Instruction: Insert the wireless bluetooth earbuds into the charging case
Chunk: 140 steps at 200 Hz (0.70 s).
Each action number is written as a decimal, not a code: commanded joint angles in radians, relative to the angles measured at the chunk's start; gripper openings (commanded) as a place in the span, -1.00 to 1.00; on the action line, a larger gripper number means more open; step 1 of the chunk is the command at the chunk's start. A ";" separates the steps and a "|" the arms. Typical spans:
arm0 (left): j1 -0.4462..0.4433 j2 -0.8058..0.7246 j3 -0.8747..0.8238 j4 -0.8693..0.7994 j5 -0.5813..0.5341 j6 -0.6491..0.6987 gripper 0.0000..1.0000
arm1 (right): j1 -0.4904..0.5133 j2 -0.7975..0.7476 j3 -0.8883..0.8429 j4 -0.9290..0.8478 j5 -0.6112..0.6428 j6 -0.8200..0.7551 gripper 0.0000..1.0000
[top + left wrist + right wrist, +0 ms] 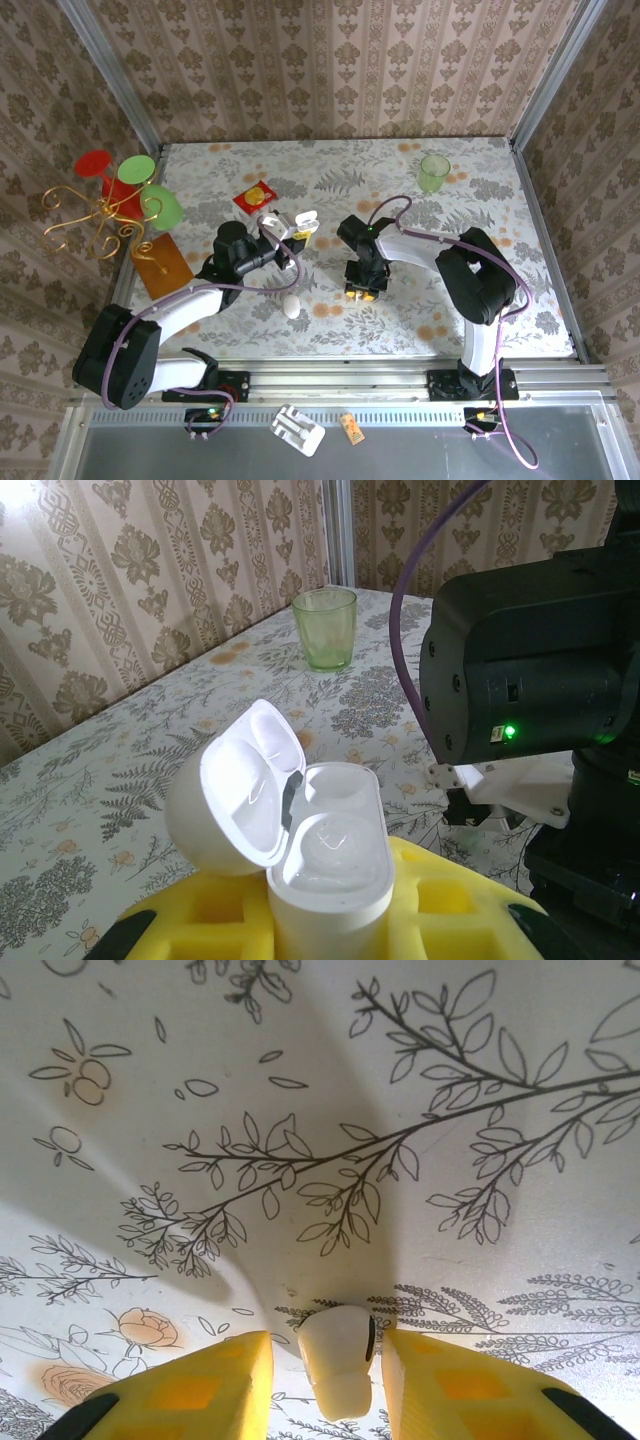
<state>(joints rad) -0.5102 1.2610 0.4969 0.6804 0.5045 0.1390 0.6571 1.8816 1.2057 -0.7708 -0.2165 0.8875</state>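
Left gripper (334,922): clamped on the lower body of the charging case, its yellow pads (452,898) pressed against both sides.
Charging case (332,865): held upright above the table, its lid (238,792) swung open to the left; both wells inside looked empty.
Right gripper (328,1385): pointed down at the table (420,1080), its fingers (190,1388) apart, one on each side of an earbud.
Earbud (338,1358): white, stem toward the camera, between the yellow fingers; a thin gap showed on its left side and a narrower one on its right, so it was not squeezed.
Arms: in the top view the two grippers were near each other at mid-table, left (290,232) beside right (361,290).
Green cup (325,628): stood upright at the far right of the table, well apart from both grippers.
White egg (291,307): lay on the table near the left arm.
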 commanded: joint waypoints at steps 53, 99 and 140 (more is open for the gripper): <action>-0.007 -0.016 0.014 0.005 -0.006 0.034 -1.00 | -0.011 0.046 0.056 -0.078 0.049 -0.029 -0.32; -0.004 -0.022 0.005 0.003 -0.014 0.039 -1.00 | -0.012 0.072 0.057 -0.074 0.040 -0.033 -0.38; -0.004 -0.022 0.002 0.004 -0.017 0.040 -1.00 | -0.016 0.079 0.057 -0.070 0.031 -0.031 -0.49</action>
<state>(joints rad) -0.5102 1.2610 0.4969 0.6800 0.4950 0.1547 0.6449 1.9240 1.2556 -0.8207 -0.1909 0.8619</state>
